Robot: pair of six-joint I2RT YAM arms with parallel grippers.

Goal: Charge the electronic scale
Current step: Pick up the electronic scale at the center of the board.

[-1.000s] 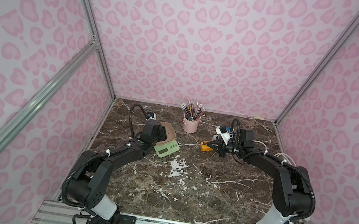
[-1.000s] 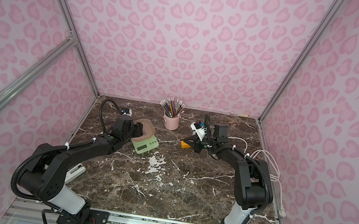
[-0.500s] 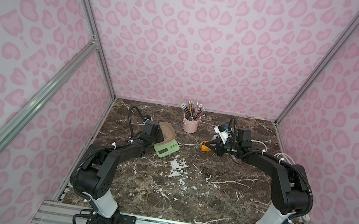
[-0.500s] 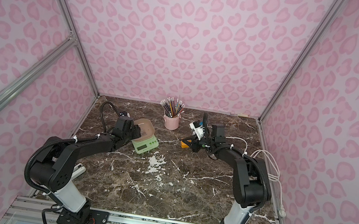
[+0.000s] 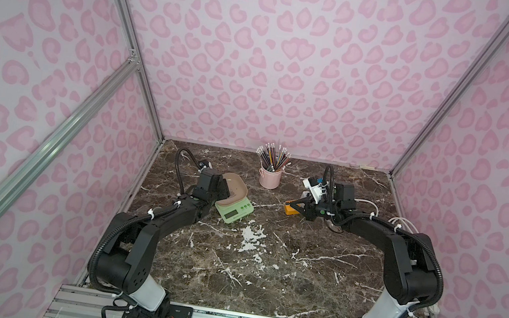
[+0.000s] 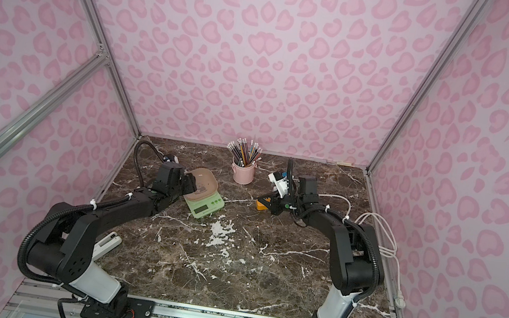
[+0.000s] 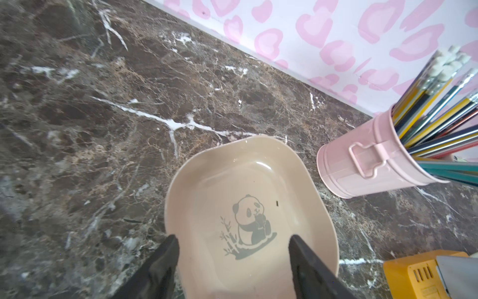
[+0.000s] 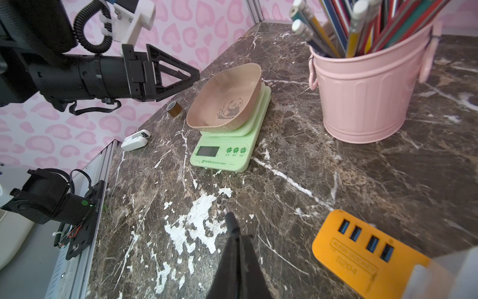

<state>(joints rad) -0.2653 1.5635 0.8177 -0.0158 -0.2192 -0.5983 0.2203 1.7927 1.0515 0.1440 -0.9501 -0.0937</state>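
Note:
The electronic scale (image 5: 233, 211) (image 6: 205, 207) (image 8: 222, 152), mint green with a dark display, stands at the back left of the marble table. Its beige tray (image 7: 232, 186) (image 8: 227, 98) with the panda picture sits tilted on top. My left gripper (image 7: 232, 238) (image 5: 224, 189) is open at the tray's near rim, one finger outside the rim and one over the bowl. My right gripper (image 8: 239, 236) (image 5: 295, 204) is shut beside the orange power strip (image 8: 362, 251) (image 5: 290, 210), and a thin dark plug tip (image 8: 229, 220) sticks out between its fingers.
A pink bucket of pencils (image 5: 269, 178) (image 8: 362, 98) stands at the back between the arms. A white charger (image 8: 134, 141) (image 6: 107, 244) lies near the left wall and a small tape roll (image 8: 173, 108) to the left of the scale. White cables (image 6: 384, 234) trail along the right edge.
The left arm's elbow has shifted while its gripper stayed at the tray's rim. The right gripper has hardly moved and stays shut.

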